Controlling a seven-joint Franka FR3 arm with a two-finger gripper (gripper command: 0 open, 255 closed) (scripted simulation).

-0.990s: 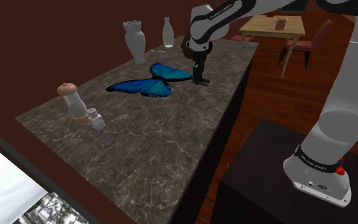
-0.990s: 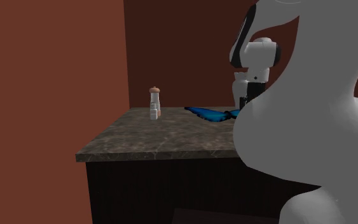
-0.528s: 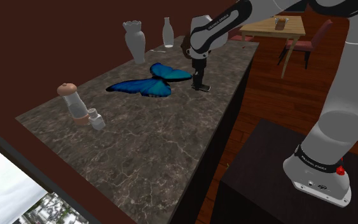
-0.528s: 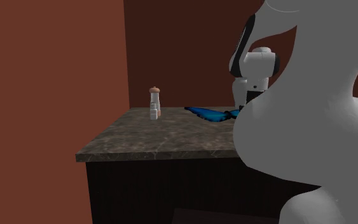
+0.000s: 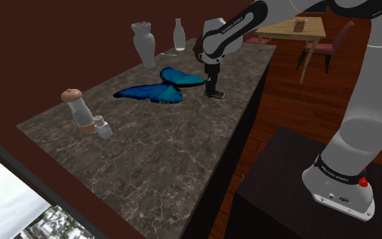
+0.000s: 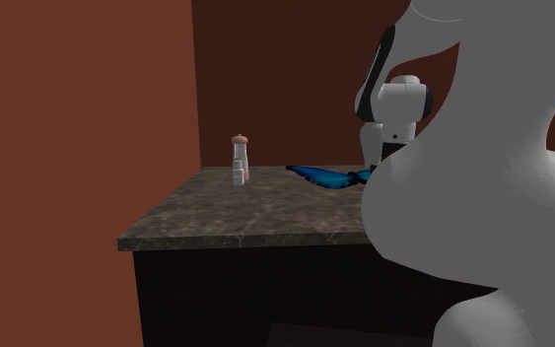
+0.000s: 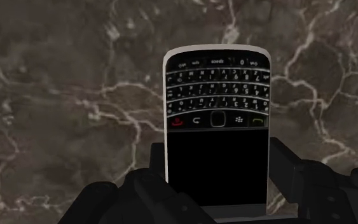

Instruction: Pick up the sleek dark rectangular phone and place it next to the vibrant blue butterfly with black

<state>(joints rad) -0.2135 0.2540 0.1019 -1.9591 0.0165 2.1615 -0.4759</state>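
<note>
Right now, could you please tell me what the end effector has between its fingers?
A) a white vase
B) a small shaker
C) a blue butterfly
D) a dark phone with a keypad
D: in the wrist view the end effector clasps the dark phone, keypad showing, one finger on each long side, with the veined stone countertop behind it.

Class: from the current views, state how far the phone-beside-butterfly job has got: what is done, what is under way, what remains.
Done: the phone is picked up, clasped between the fingers. Under way: the gripper holds it low over the counter, right beside the butterfly. Left: set it down and open the fingers; whether it touches the counter yet is unclear.
</note>
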